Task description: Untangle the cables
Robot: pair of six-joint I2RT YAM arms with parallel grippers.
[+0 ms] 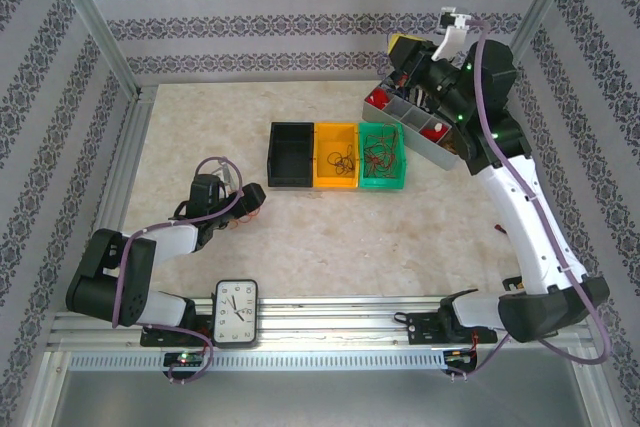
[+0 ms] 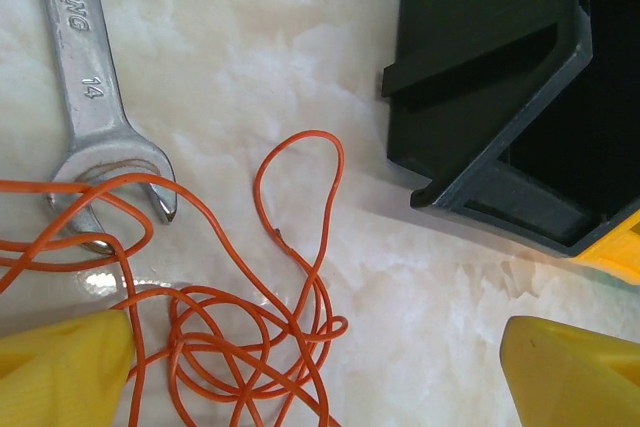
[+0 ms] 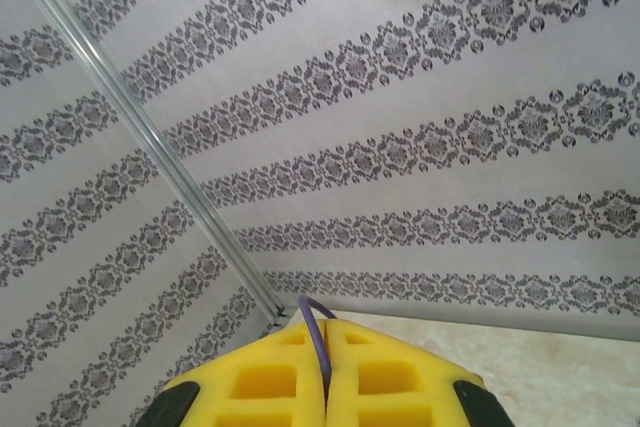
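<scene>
A tangle of thin orange cable [image 2: 300, 134] lies on the marble tabletop, partly across the jaw of a steel wrench [image 2: 85, 77]. My left gripper [image 2: 315, 347] hovers low over it, open, with one yellow finger on each side of the tangle and nothing gripped. In the top view that left gripper [image 1: 245, 197] sits at the left of the table. My right gripper [image 1: 405, 47] is raised at the back right, above the grey tray. Its yellow fingers [image 3: 250, 382] are shut on a thin blue-violet cable [image 3: 318, 332]. More curly cables lie in the orange bin [image 1: 342, 162] and the green bin [image 1: 378, 155].
A black bin [image 1: 290, 155], the orange one and the green one stand in a row mid-table. A grey compartment tray [image 1: 415, 132] lies behind them at the right. A clock [image 1: 236, 313] rests on the front rail. Patterned walls and metal posts enclose the table.
</scene>
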